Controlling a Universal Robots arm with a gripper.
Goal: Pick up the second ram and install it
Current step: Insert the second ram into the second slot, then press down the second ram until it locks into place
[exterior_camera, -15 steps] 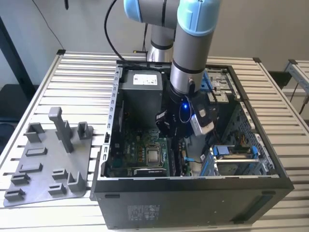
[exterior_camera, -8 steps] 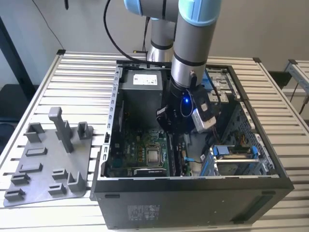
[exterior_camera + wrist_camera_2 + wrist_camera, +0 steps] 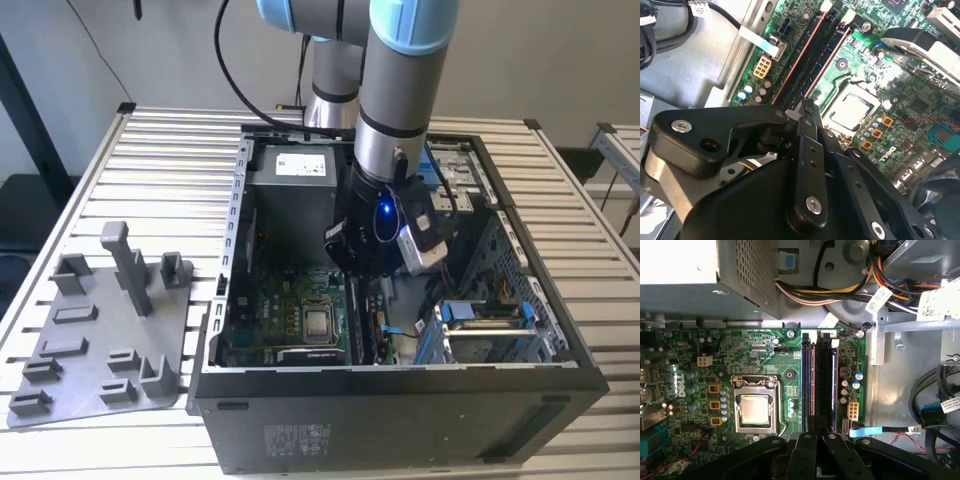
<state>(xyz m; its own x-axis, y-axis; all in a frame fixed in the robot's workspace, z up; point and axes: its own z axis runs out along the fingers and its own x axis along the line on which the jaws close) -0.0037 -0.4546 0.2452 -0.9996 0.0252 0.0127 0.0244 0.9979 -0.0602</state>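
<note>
Hand: we see the hand [image 3: 807, 107] low inside the open computer case [image 3: 400, 395], its fingers together over the end of the memory slots [image 3: 817, 377].
Second ram: we judge the second ram [image 3: 824, 385] stands on edge in a slot just beside the CPU socket [image 3: 756, 407]; whether the fingertips touch it, we cannot tell.
Handling: light, stiff, thin, fragile; we would hold it by its long edges.
Surroundings: glossy green motherboard [image 3: 725, 355], grey plastic fixture tray [image 3: 95, 330] on the ribbed metal bench [image 3: 170, 150].
</note>
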